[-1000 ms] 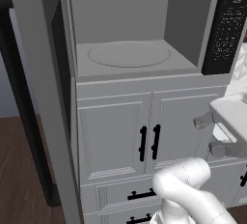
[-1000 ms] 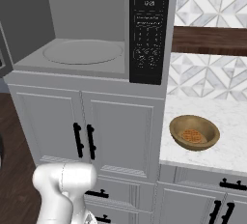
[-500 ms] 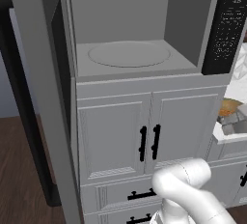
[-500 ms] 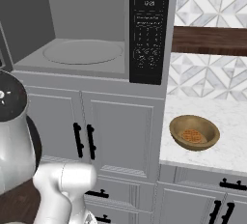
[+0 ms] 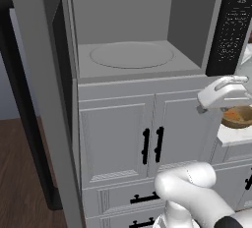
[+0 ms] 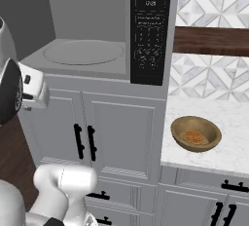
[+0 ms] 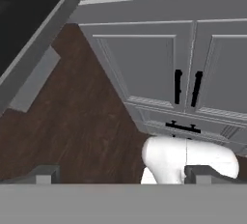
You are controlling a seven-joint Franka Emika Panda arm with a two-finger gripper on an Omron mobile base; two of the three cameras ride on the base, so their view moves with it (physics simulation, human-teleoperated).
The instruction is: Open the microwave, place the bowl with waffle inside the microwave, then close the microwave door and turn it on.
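On counter (image 6: 233,122), tan bowl (image 6: 196,133), golden waffle (image 6: 194,137)

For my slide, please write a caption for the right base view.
Open microwave beside the bowl with waffle on the marble counter.

Arm (image 5: 192,192) seen as glossy white, built of rounded tubular segments with bulbous elbow-like joints; a dark band is noted at one joint near the lower edge of the left base view. A large link (image 6: 9,91) with a black circular end face is seen at the left edge of the right base view, a white boxy block beside it carrying two small dark marks (buttons or screws, cannot be told). Gripper (image 7: 123,174) finger tips are rendered dark grey and squared.
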